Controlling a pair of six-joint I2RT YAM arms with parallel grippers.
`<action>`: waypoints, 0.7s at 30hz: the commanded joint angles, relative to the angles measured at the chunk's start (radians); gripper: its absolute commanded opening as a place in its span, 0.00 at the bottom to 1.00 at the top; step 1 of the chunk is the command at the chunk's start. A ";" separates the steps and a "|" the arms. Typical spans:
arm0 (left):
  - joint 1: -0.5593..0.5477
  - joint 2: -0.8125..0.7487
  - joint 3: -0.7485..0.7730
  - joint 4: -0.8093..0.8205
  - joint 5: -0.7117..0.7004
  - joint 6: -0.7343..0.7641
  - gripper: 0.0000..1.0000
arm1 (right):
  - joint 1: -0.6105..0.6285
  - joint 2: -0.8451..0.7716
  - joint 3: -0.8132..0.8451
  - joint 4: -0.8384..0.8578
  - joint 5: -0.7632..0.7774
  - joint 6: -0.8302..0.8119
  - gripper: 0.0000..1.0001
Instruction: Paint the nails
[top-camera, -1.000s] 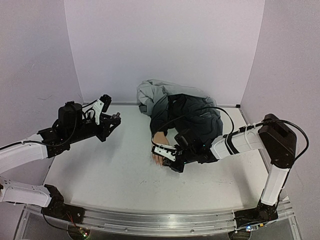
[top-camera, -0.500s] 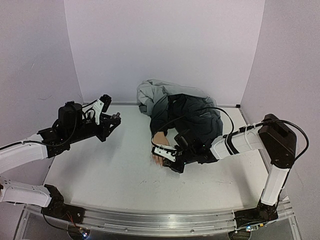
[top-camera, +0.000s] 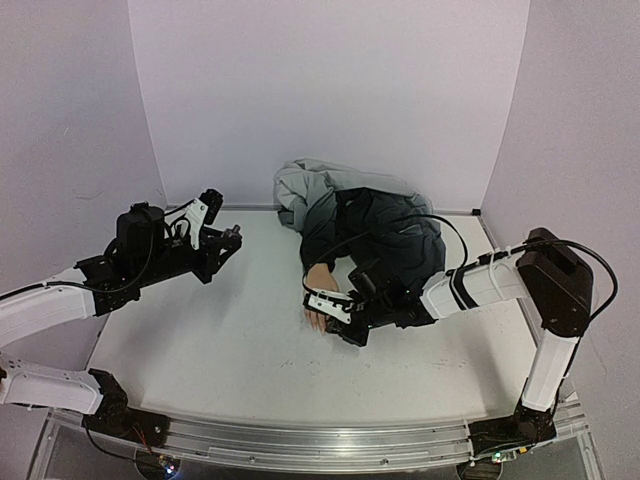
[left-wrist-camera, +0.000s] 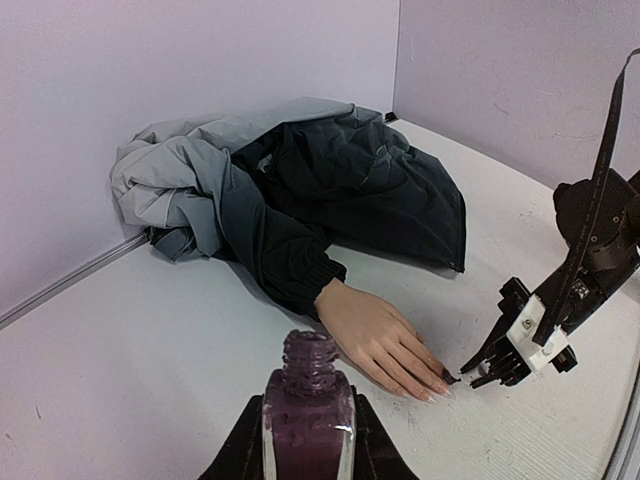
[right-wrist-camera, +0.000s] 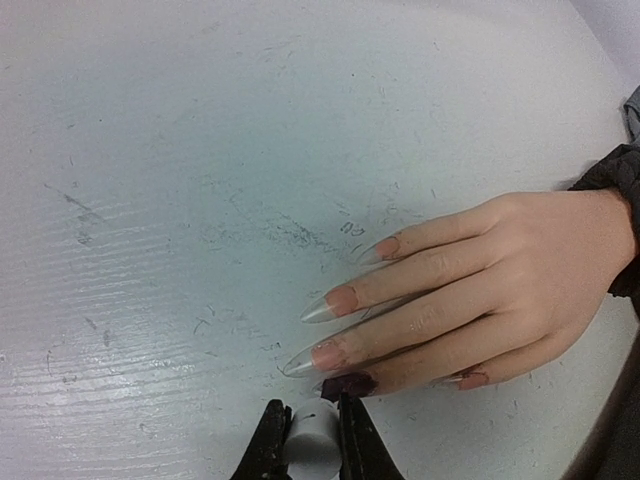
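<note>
A pale mannequin hand (right-wrist-camera: 480, 290) lies flat on the white table, its wrist in a black sleeve. Its long pointed nails (right-wrist-camera: 340, 298) face my right gripper. One nail (right-wrist-camera: 352, 384) is dark purple; the others are skin-toned with smudges. My right gripper (right-wrist-camera: 313, 418) is shut on a white brush cap (right-wrist-camera: 314, 436), whose dark tip touches the purple nail. In the top view this gripper (top-camera: 336, 318) sits at the hand's (top-camera: 318, 300) fingertips. My left gripper (left-wrist-camera: 308, 445) is shut on an open purple polish bottle (left-wrist-camera: 308, 410), held upright at the left (top-camera: 226, 244).
A grey and black jacket (top-camera: 350, 215) lies bunched against the back wall, with its sleeve running to the hand. Lilac walls close in the table on three sides. A metal rail (top-camera: 320, 440) runs along the near edge.
</note>
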 joint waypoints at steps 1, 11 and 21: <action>0.007 -0.023 0.057 0.050 0.015 -0.011 0.00 | 0.005 -0.029 -0.004 -0.019 0.002 0.010 0.00; 0.007 -0.026 0.057 0.050 0.015 -0.010 0.00 | 0.005 -0.032 -0.008 -0.020 0.027 0.010 0.00; 0.007 -0.023 0.057 0.050 0.015 -0.011 0.00 | 0.010 -0.027 -0.004 -0.021 -0.005 0.005 0.00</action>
